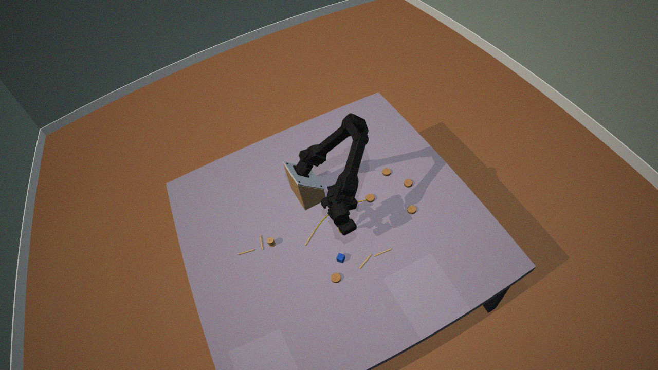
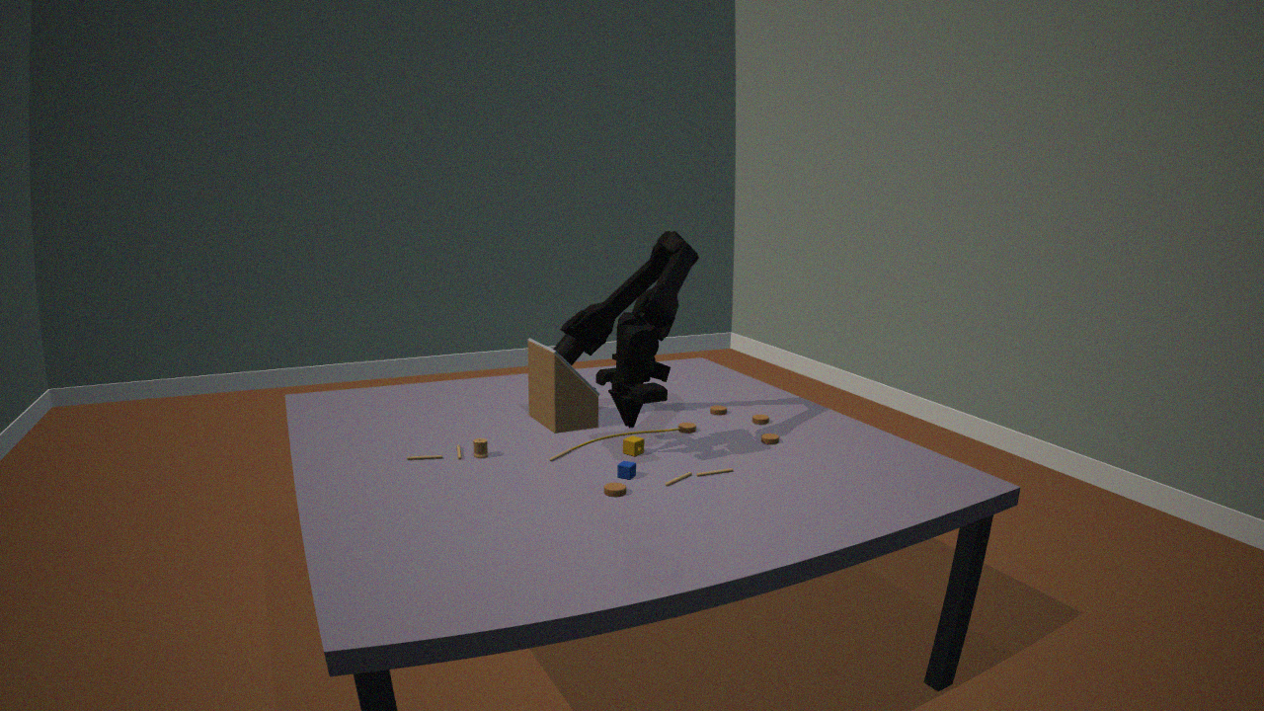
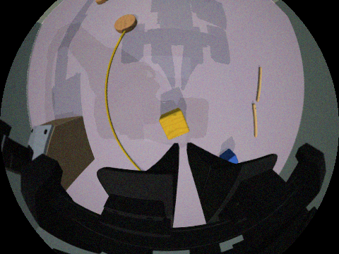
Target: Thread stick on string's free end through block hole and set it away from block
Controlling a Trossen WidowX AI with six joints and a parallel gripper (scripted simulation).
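The small yellow wooden block [image 2: 632, 445] [image 3: 174, 123] stands on the table just ahead of my fingertips; in the top view my gripper hides it. A yellow string [image 3: 106, 88] [image 1: 320, 224] [image 2: 618, 434] runs from the round button [image 3: 125, 23] [image 1: 370, 198] [image 2: 686, 428] in a curve past the block. Its thin stick [image 1: 310, 236] [image 2: 565, 453] lies flat on the table to the left of the gripper; in the wrist view it is hidden behind my left finger. My gripper [image 3: 182, 147] [image 1: 347, 227] [image 2: 629, 418] hangs a little above the table behind the block, its fingers nearly together with nothing between them.
A blue cube [image 1: 340, 257] [image 2: 626, 469] [image 3: 229, 156] and two loose sticks [image 1: 365, 261] [image 3: 259, 84] lie near the block. Two more sticks [image 1: 245, 251] and a short cylinder [image 1: 271, 241] lie further left. Several loose discs [image 1: 407, 182] are scattered about. The arm's wedge base [image 1: 303, 190] [image 2: 556, 393] stands behind.
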